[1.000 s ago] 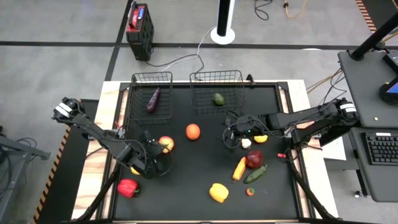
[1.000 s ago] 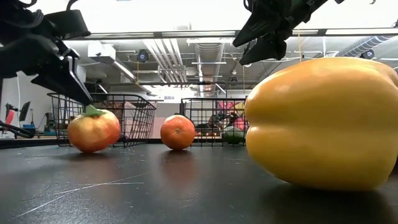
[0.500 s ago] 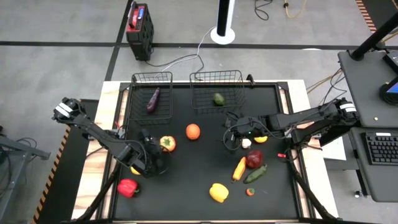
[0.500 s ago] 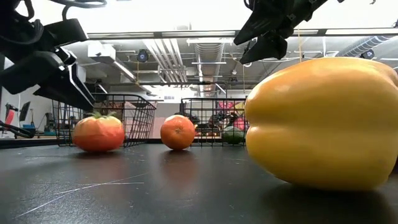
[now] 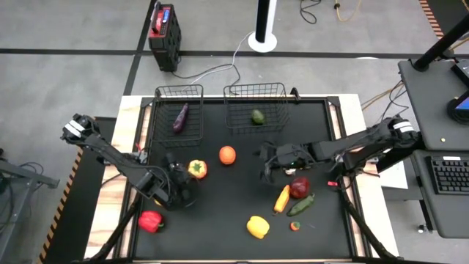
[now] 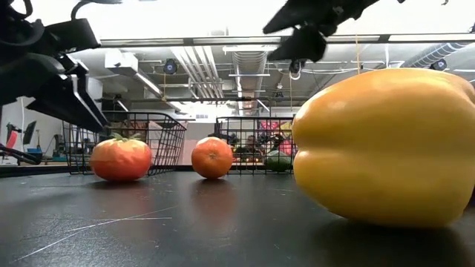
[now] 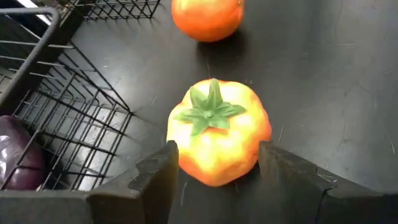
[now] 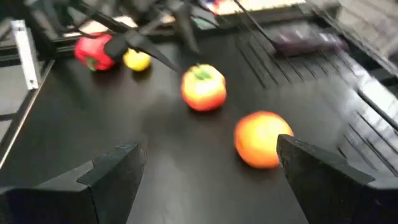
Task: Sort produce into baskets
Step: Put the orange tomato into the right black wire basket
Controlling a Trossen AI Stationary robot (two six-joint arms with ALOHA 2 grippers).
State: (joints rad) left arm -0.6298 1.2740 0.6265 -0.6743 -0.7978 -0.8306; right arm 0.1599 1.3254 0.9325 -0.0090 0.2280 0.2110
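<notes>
An orange-yellow tomato-shaped fruit (image 7: 217, 134) with a green stalk stands upright on the black table, just in front of the narrower basket (image 5: 179, 88). My left gripper (image 7: 217, 155) is open, one finger on each side of the fruit (image 5: 196, 169); I see no touch. The orange (image 5: 227, 155) rests further right. My right gripper (image 5: 266, 166) hangs wide open above the table, right of the orange (image 8: 262, 138). A purple eggplant (image 5: 180, 117) lies in the narrower basket. A green avocado (image 5: 257, 116) lies in the wider basket (image 5: 255, 86).
A red round fruit (image 5: 299, 187), a carrot (image 5: 282, 198) and a green vegetable (image 5: 300, 205) lie below the right arm. A yellow pepper (image 5: 257, 226) sits near the front edge. A red pepper (image 5: 150, 220) lies front left. Bare table lies between the orange and the yellow pepper.
My left gripper has opened and let go of the orange-yellow fruit. The fruit, tilted before, now stands upright on the table with its stalk up, slightly nearer the orange. My right gripper has moved toward the table's left, toward the orange, and has turned as it went.
</notes>
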